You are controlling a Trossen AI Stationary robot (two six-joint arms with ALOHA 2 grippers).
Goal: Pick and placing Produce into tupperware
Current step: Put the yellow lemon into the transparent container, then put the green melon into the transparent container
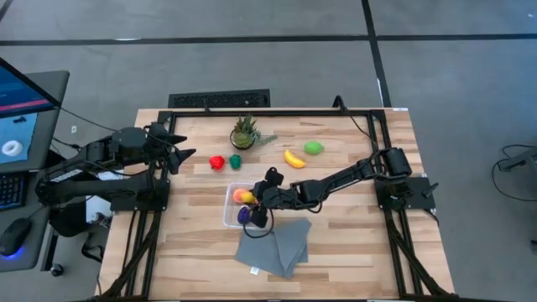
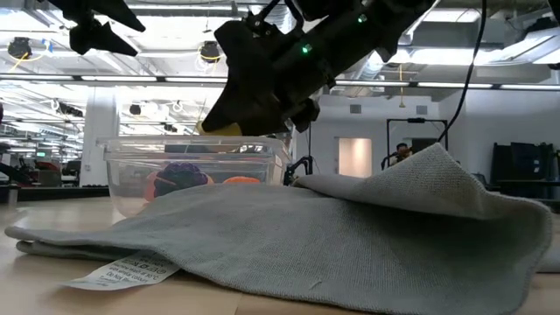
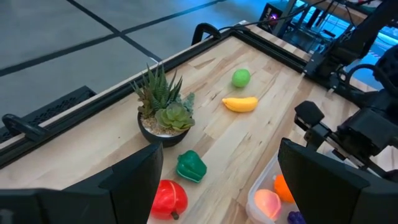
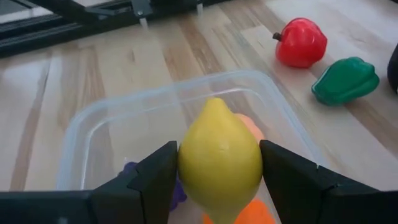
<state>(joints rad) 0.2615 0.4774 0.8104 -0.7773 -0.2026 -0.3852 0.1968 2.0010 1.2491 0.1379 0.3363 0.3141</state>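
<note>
**Lemon held over the tub, four pieces loose on the desk**

While the right gripper [image 4: 217, 171] hangs over the tub [image 1: 229, 204], its fingers [image 4: 152, 177] press both sides of a yellow lemon [image 4: 219, 163], one lemon and no more, held above the tub's open top. Inside the tub lie three pieces that can be counted: one purple [image 2: 181, 176], one orange [image 3: 283, 186] and one peach-pink [image 3: 266, 203]. From the high view they show as a small cluster of colour under the gripper.

Four pieces lie loose on the desk [image 1: 352, 243]: one red pepper [image 1: 216, 162] and one green pepper [image 1: 236, 161] just beside each other, then one banana [image 1: 294, 158] and one lime-green fruit [image 1: 314, 148], also close together, on the far side of the plant [image 1: 244, 132] from the peppers. That makes eight pieces of produce in all, one tub, one potted plant and one grey cloth [image 1: 274, 243], which lies folded against the tub's near edge.

One white tag [image 2: 122, 272] hangs from the cloth's hem; it carries print, but too small to read. No other writing shows on the produce or tub.

The left gripper [image 1: 186, 155] waits near the desk's left edge, clear of everything, its fingers [image 3: 134, 186] spread apart and holding nothing.
</note>
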